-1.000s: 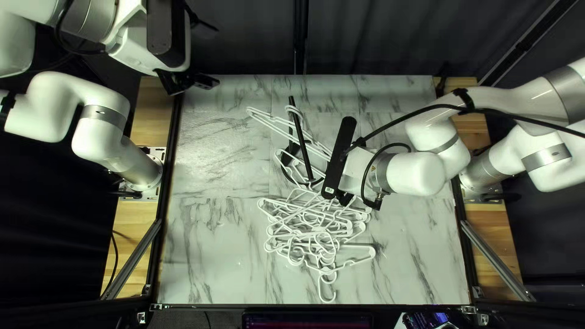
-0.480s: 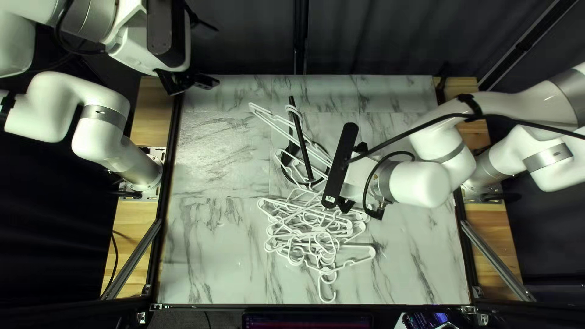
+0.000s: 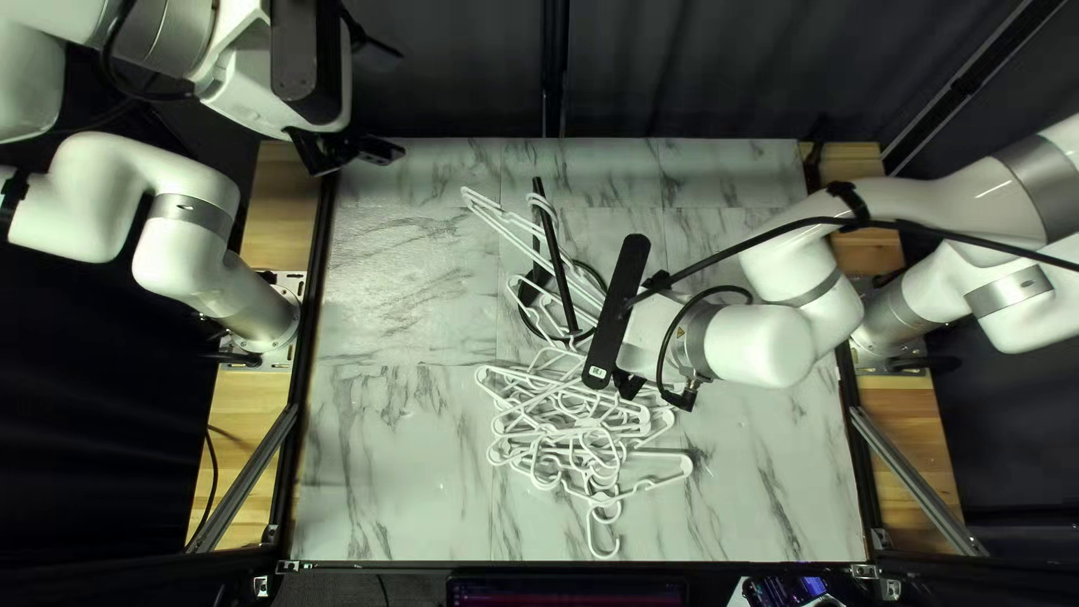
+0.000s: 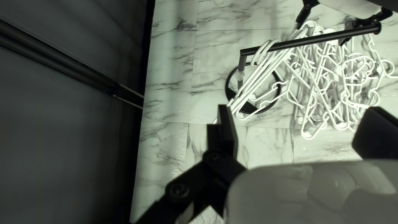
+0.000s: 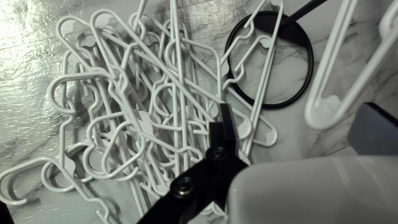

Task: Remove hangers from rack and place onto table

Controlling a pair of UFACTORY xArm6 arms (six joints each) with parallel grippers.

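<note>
Left gripper (image 4: 297, 112), right gripper (image 5: 296, 118) both gaping, gripping nothing. White hangers (image 4: 259, 76) hanging on rack (image 4: 311, 40), 12 o'clock from hanger pile (image 5: 143, 122), top left view; probably feeling light, stiff, slick, favoring upper-bar pinch.

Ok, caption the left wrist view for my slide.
White hangers on a black rack, more piled on the table, left gripper open.

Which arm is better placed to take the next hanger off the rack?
Right, probably: its open claw is close to the rack and the hangers on it, while the left claw is by the table's far left corner.
</note>
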